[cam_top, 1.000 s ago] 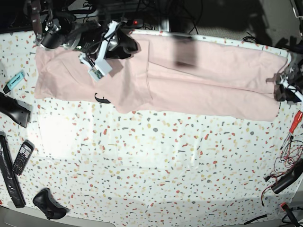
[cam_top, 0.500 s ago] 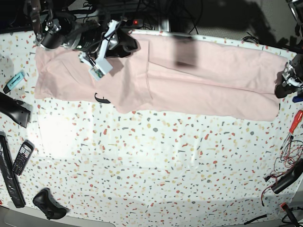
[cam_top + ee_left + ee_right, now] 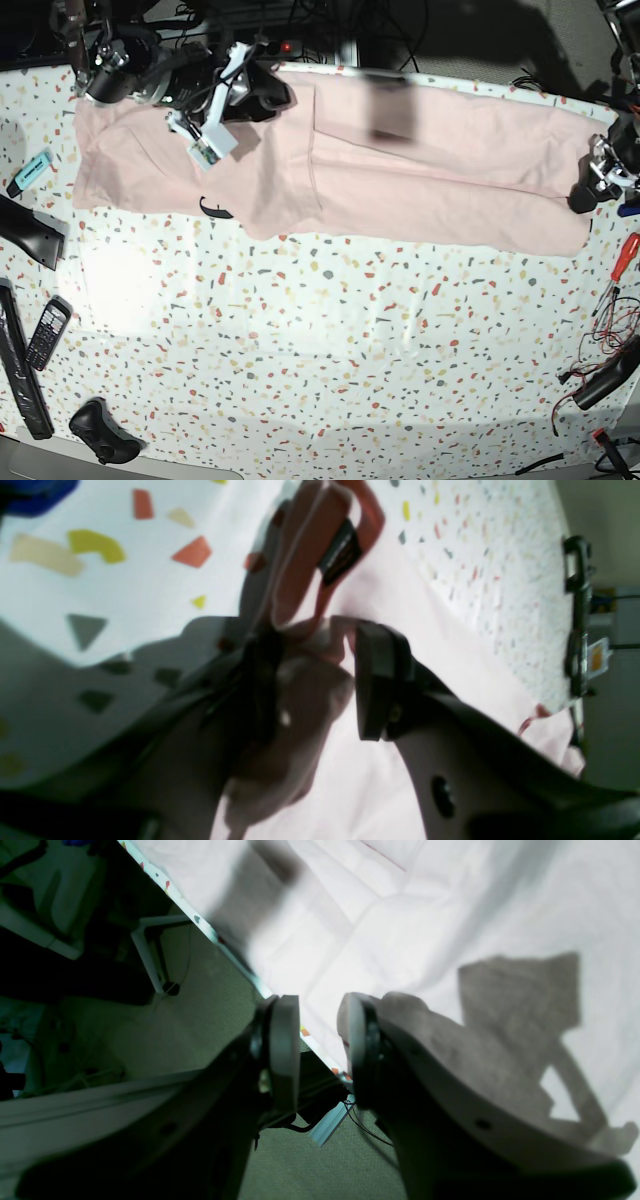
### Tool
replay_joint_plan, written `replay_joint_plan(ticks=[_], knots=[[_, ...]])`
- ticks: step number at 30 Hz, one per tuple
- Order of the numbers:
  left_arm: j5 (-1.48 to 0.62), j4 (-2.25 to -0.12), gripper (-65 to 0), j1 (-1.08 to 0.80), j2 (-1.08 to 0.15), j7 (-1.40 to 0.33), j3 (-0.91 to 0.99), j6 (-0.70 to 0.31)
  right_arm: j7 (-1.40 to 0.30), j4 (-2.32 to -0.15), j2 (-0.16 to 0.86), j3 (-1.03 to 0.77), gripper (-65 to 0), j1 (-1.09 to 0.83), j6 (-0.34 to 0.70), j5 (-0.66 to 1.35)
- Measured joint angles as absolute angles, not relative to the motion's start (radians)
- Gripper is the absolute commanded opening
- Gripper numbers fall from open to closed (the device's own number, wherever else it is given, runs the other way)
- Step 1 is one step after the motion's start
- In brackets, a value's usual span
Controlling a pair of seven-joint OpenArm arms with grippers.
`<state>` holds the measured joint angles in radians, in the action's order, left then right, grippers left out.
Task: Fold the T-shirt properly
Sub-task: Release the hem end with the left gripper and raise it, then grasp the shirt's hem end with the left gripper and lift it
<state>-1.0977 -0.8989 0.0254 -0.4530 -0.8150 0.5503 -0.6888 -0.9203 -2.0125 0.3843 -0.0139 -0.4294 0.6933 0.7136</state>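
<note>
One pink T-shirt [image 3: 400, 170] here, stretched in a long band across the top of the speckled surface [image 3: 300, 350], already doubled lengthwise by the look of the seam lines.

What changed over the last second: the left gripper [image 3: 597, 180] at the right edge of the base view moved in a bit over the shirt's end and down toward the table. In its wrist view the jaws are spread fairly wide with a bunched wad of fabric [image 3: 305, 690] between them, next to the neck label [image 3: 340, 552], so I'd say it hasn't got the collar end pinched yet.

The right gripper [image 3: 205, 135] at upper left hasn't budged. Jaws part open, hanging over the shirt, nothing between them.

My guess: left is lining up its grip before carrying that end across.

Count: one shirt, two grippers, one phone [image 3: 47, 332] at lower left, one red screwdriver [image 3: 622, 258] at right.
</note>
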Motion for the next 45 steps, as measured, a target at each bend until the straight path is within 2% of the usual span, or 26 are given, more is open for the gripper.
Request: replay_joint_plan(ticks=[6,8,10,11,20,29,35,41,45], knots=[[-1.104,-0.899,-43.7,0.025,-0.424,-0.785,0.55,-0.692,-0.92,-2.012,0.384,-0.014,-48.5,-0.429,0.693,0.713],[-1.098,-0.899,-50.7,0.025,-0.421,-0.785,0.55,-0.692,-0.92,-2.012,0.384,-0.014,-48.5,-0.429,0.693,0.713],[-1.087,-0.899,-61.9,0.025,-0.42,-0.781,0.55,-0.692,-0.92,-2.012,0.384,-0.014,-48.5,-0.429,0.693,0.714],[-1.073,-0.899,-65.0,0.025,-0.416,-0.763,0.55,-0.692,-0.921,-2.012,0.385,-0.014,-48.5,-0.429,0.693,0.713],[-0.964,-0.898,-65.0,0.025,-0.407,-0.606,0.566,-0.691,-0.925,-2.012,0.385,-0.014,-48.6,-0.429,0.693,0.713],[-0.96,-0.906,-65.0,0.025,-0.413,-0.601,0.746,-0.688,-0.925,-2.012,0.385,-0.014,-48.6,-0.429,0.693,0.713],[-1.021,-1.053,-65.0,0.011,-0.422,-0.788,0.77,-0.682,-0.917,-2.012,0.384,-0.014,-48.6,-0.429,0.693,0.714],[-1.167,-1.319,-65.0,-0.035,-0.314,-0.981,0.761,-0.688,-0.917,-2.012,0.384,-0.015,-48.6,-0.39,0.693,0.71],[-1.207,-1.476,-65.0,-0.09,-0.246,-0.993,0.683,-0.688,-0.921,-2.012,0.384,-0.015,-48.6,-0.371,0.693,0.71]])
